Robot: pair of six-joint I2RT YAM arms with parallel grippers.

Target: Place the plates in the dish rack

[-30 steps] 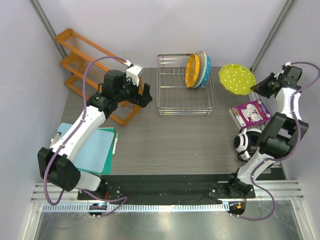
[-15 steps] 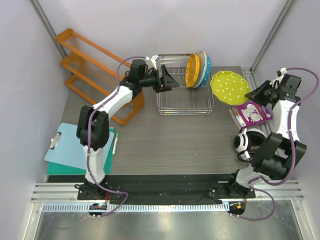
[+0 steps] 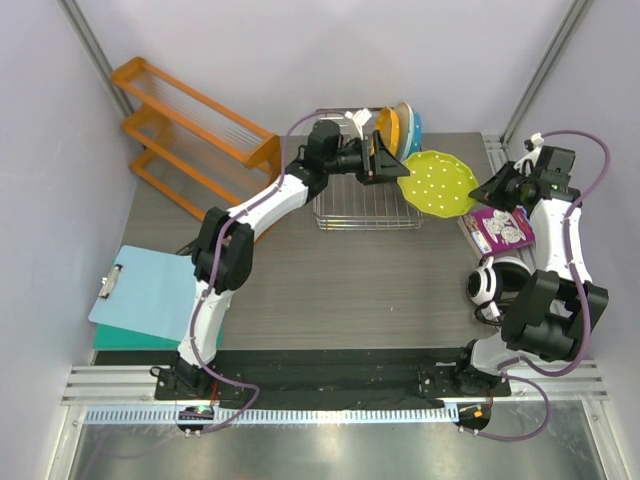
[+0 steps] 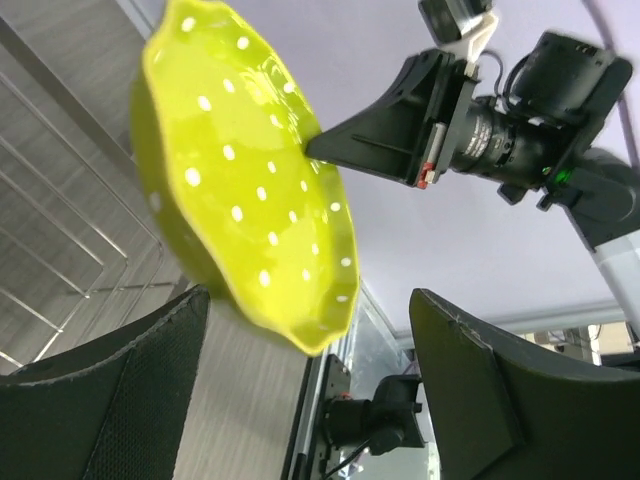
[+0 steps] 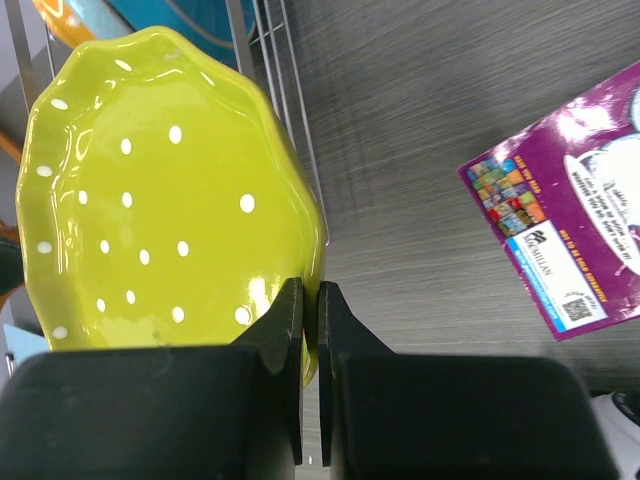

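The lime-green plate [image 3: 438, 185] with white dots hangs in the air by the right end of the dish rack [image 3: 345, 205]. My right gripper [image 3: 482, 192] is shut on its rim, as the right wrist view [image 5: 310, 300] shows, with the plate [image 5: 150, 200] stretching away to the left. My left gripper [image 3: 397, 160] is open over the rack, its jaws facing the plate's left edge. In the left wrist view the plate [image 4: 240, 180] sits just beyond the open gripper [image 4: 310, 400]. An orange plate [image 3: 385, 125], a blue plate [image 3: 412, 128] and a cream one between them stand in the rack.
An orange slatted shelf [image 3: 190, 130] stands at the back left. A blue clipboard [image 3: 150, 295] lies at the front left. A purple book [image 3: 500, 225] and white-and-black headphones [image 3: 492, 282] lie at the right, under my right arm.
My left arm has swung right from the orange shelf across the rack to the green plate. My right arm has carried the plate left toward the rack.
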